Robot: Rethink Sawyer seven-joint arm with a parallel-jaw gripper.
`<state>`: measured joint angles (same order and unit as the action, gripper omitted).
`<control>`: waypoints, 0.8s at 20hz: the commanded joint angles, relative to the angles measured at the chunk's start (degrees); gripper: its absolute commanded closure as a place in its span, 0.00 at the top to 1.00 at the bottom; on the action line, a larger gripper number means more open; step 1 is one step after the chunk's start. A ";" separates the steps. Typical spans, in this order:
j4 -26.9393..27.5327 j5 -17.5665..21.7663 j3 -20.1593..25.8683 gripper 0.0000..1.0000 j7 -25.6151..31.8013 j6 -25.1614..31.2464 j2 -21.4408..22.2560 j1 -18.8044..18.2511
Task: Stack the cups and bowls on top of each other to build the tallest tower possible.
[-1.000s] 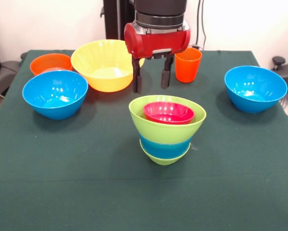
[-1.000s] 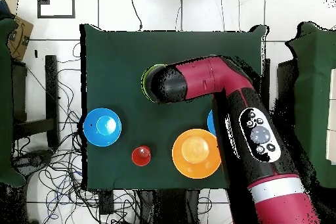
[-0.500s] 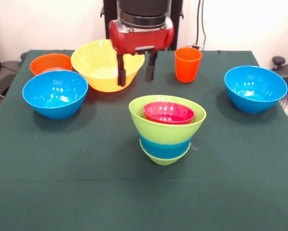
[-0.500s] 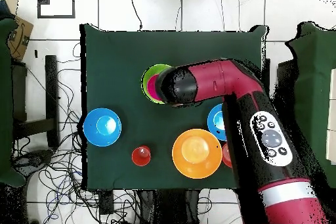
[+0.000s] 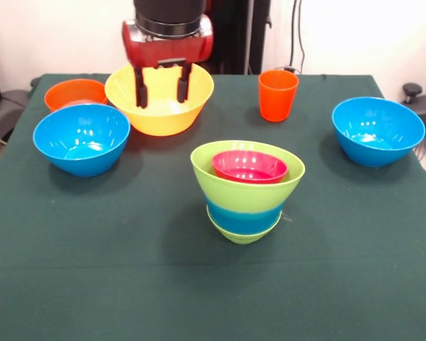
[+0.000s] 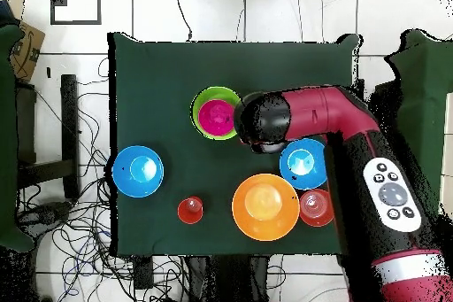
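Note:
The tower (image 5: pixel 245 199) stands mid-table: a lime green bowl holding a small red-pink bowl (image 5: pixel 249 166), over a blue band and a green base. It also shows in the overhead view, tower (image 6: pixel 216 112). My gripper (image 5: pixel 161 88) hangs open and empty in front of the large yellow bowl (image 5: pixel 159 119), its two dark fingers in front of that bowl's inside. An orange cup (image 5: pixel 277 95) stands upright to the right of the yellow bowl. Loose bowls: orange (image 5: pixel 74 93), blue at left (image 5: pixel 80 142), blue at right (image 5: pixel 377 132).
In the overhead view the arm's red wrist (image 6: pixel 265 123) sits between the tower and a blue bowl (image 6: pixel 303 163). The yellow bowl (image 6: pixel 264 206), orange bowl (image 6: pixel 316 207), orange cup (image 6: pixel 190 210) and the other blue bowl (image 6: pixel 138 171) line the far side in the front view.
The gripper has moved from above the tower leftward in the front view to in front of the yellow bowl. It stays open and empty. The bowls and cup have not moved.

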<state>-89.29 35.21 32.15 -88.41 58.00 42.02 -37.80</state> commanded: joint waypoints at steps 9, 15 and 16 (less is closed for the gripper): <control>-1.13 6.62 1.71 1.00 18.55 7.03 -8.34 1.72; -1.38 6.87 0.94 1.00 15.64 4.94 -9.27 2.03; -1.59 6.70 0.89 1.00 14.88 4.10 -9.42 1.90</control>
<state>-89.36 37.10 32.31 -86.09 61.25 36.93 -37.82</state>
